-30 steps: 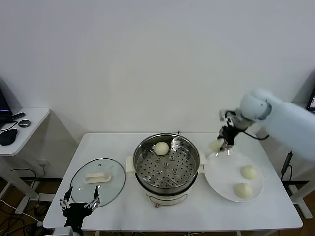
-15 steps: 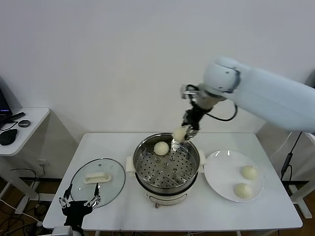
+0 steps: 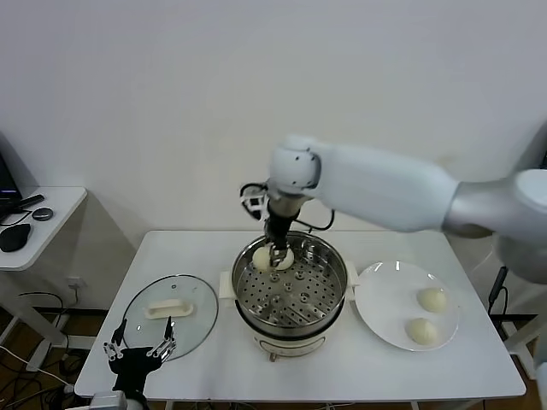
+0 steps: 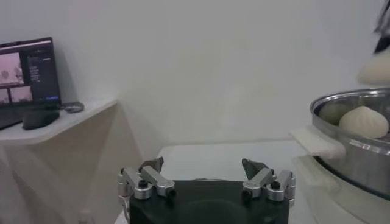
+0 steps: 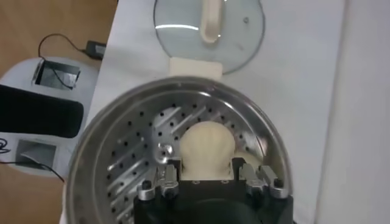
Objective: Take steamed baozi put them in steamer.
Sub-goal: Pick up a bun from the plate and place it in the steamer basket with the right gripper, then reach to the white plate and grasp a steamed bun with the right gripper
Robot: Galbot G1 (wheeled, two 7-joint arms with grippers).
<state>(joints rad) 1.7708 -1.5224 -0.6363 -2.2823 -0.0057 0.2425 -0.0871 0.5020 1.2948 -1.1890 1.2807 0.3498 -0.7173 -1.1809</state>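
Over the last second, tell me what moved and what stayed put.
The right hand carried a bun from above the plate's edge leftward across the steamer and now holds it above the back left of the tray, next to the bun already there; it keeps its grip. Unchanged: two buns on the plate, the lid on the table, the left hand parked open near the lid.

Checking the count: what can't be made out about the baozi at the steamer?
- Head view: the right gripper overlaps the held baozi; whether it touches the steamer tray is hidden.
- Right wrist view: the held baozi covers part of the bun beneath.
- Left wrist view: the edge cuts it off.
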